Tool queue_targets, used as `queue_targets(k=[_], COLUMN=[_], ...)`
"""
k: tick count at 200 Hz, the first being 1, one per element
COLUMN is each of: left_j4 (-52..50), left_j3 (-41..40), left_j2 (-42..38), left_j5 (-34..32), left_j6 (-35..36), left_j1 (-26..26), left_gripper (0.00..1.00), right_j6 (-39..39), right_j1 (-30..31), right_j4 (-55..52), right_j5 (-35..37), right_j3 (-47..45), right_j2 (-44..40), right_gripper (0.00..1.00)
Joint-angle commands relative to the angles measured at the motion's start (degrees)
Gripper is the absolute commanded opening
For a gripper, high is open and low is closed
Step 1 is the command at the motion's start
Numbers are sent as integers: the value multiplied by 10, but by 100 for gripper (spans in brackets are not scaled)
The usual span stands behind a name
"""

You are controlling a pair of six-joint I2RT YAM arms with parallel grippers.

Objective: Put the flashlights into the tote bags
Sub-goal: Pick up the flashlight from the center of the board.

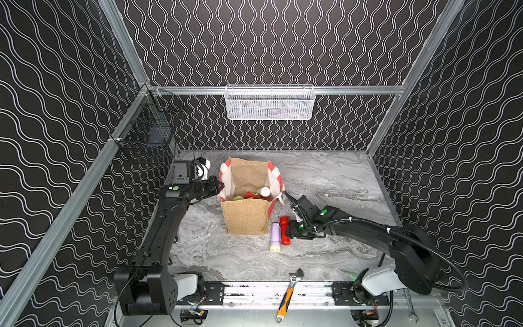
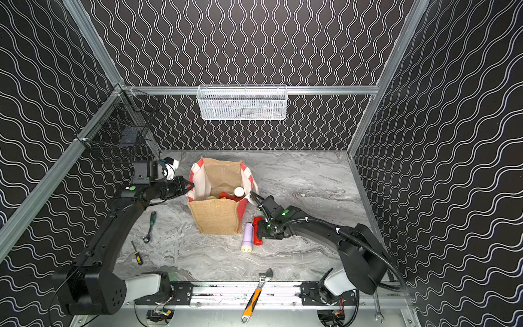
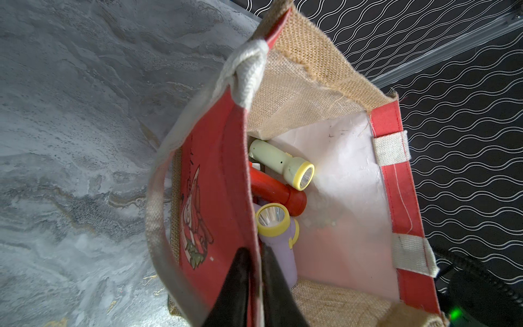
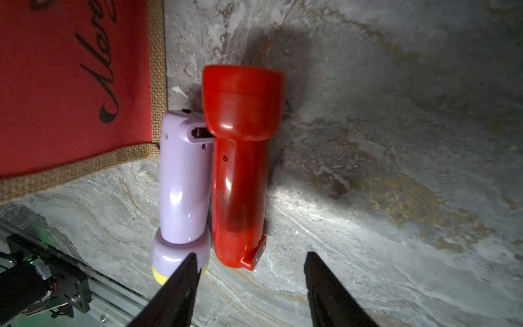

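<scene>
In both top views I am seeing the boxy tan jute tote bag with red printed faces standing open on the grey marbled surface. The left claw is reaching its left rim. Just right of the bag's near right corner, a red plastic flashlight and a lilac plastic flashlight with a pale yellow head are lying side by side, with the right claw hanging over the red one.

Through the left wrist camera, the left claw is pressing together on the bag's red wall, holding the mouth wide. Inside are lying a pale green flashlight, another red one and another lilac one.

Through the right wrist camera, the right claw is standing spread at the red flashlight's tail, gripping nothing. One finger is overlapping the lilac flashlight's head. The two bodies are touching, so I am judging the seam too tight. I am planning to slide toward the red head, which is poking clear past the lilac tail, and close there.
</scene>
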Motion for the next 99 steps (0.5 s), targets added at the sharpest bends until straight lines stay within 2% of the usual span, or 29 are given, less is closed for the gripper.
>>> queue_targets(k=[1,99], left_j4=[11,10], left_j3=[4,3], left_j2=[-4,-5], left_j5=[-1,-2], left_j6=[9,11], left_j1=[0,0], left_gripper=[15,15], right_j6=[18,14], right_j1=[8,34], right_j4=[-18,-51], right_j5=[24,51], right_j3=[13,71], right_j2=[18,90], right_gripper=[62,62])
